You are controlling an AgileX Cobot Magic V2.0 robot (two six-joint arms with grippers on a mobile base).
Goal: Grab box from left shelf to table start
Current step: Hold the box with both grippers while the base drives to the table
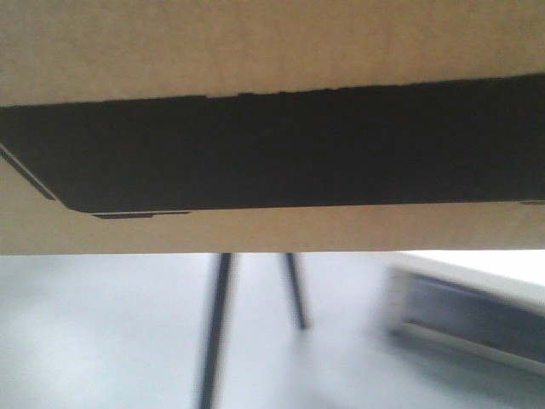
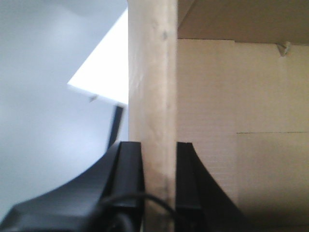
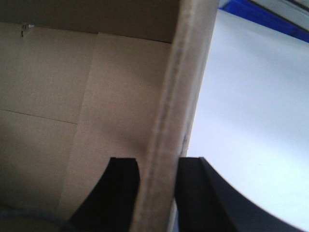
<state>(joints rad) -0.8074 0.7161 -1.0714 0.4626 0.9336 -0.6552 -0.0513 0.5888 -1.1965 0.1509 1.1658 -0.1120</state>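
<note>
Grey floor (image 1: 102, 341) fills the lower half of the front view, crossed by two thin dark legs (image 1: 217, 324), with a blurred grey-and-white object (image 1: 468, 324) at the right that we cannot identify. Above it the box (image 1: 272, 43) spans the whole width of that view, very close to the camera, and the floor shows beneath its lower edge. Its brown cardboard carries a wide black panel (image 1: 281, 145); we cannot make out any writing on the panel.

From the left wrist view we see the left gripper (image 2: 158, 145) clamped on one upright cardboard wall of the box. One black finger (image 2: 130, 164) presses the outer face and the other sits inside against the inner face, so the jaws stand only as far apart as the wall is thick. Beyond the outer finger lie a white corner of the table (image 2: 106, 72) and more grey floor.

From the right wrist view we see the right gripper (image 3: 157, 162) gripping the opposite wall the same way. One finger is inside the box and one outside, both touching cardboard. White table surface spreads beside this wall, and a blue strip (image 3: 260, 14) crosses the top right corner. Bare, unprinted cardboard lines the inside in both wrist views.
</note>
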